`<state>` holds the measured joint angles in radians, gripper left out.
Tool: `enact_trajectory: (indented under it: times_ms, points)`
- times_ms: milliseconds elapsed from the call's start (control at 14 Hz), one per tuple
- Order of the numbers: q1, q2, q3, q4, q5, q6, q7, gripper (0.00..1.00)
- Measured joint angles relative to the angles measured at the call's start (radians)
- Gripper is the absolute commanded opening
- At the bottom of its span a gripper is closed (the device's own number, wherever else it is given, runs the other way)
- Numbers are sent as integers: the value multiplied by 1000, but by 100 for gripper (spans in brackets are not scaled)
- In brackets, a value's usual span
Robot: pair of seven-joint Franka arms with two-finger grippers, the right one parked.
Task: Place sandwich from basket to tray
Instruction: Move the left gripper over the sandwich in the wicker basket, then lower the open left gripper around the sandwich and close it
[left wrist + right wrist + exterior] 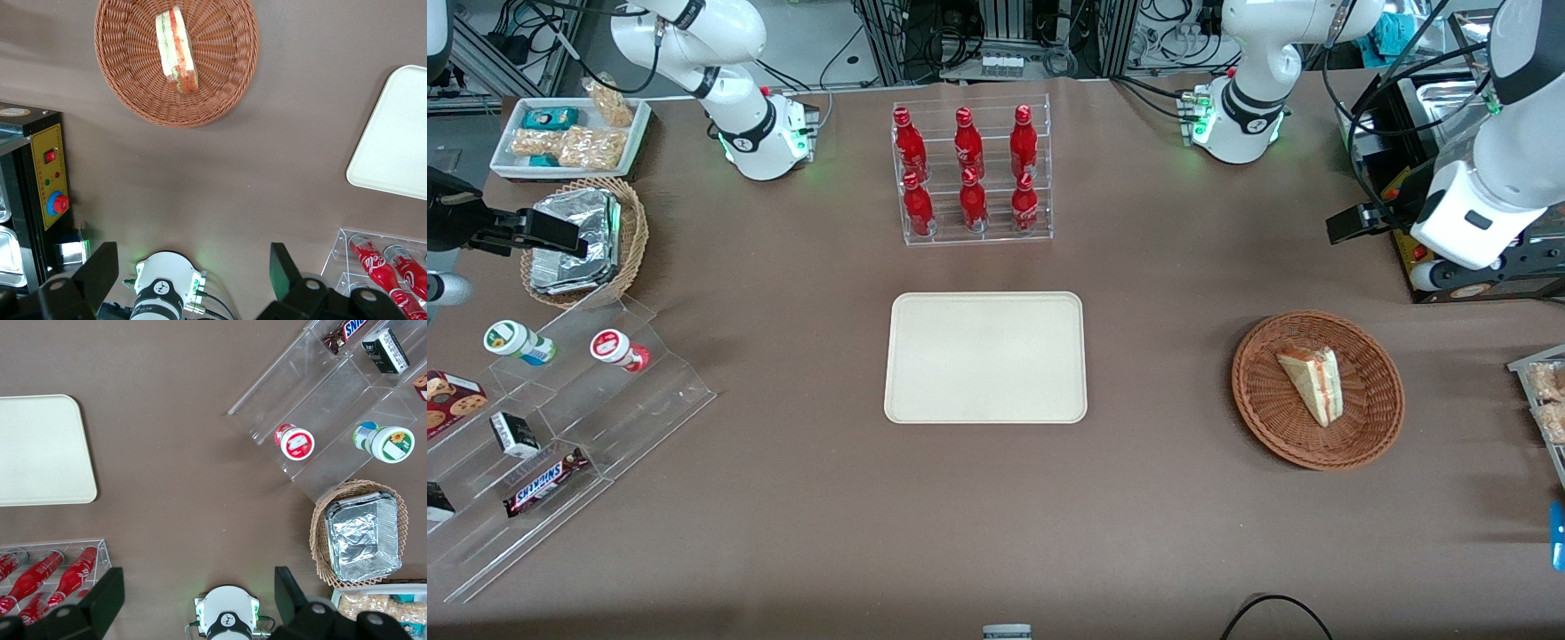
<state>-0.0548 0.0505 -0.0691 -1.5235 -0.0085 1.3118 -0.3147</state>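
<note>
The sandwich [1312, 384], a pale wedge with red and green filling, lies in the reddish-brown wicker basket [1258, 396] toward the working arm's end of the table. The cream tray [985, 356] lies bare at the table's middle. My left gripper [1352, 224] hangs open and empty, high above the table, farther from the front camera than the basket. In the left wrist view the sandwich [177, 50] lies in the basket [127, 73], well apart from my gripper [193, 267], whose fingers [100, 270] stand wide apart. A corner of the tray [400, 140] shows too.
A clear rack of red bottles [971, 173] stands farther from the front camera than the tray. A black control box [1449, 267] with a red button sits close to my gripper. A tan basket of foil packets [583, 240] and an acrylic step shelf [560, 427] lie toward the parked arm's end.
</note>
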Motion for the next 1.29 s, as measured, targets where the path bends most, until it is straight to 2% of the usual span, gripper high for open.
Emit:
enact_trajectory:
  times_ms: [500,786,929,1286]
  points:
    - [1,15,1,1,2,-6,0,100]
    - [22,106,12,-23,26,14,-21,100]
    - [40,154,16,-60,28,110,-21,100]
    - [60,179,18,-304,29,496,-61,100]
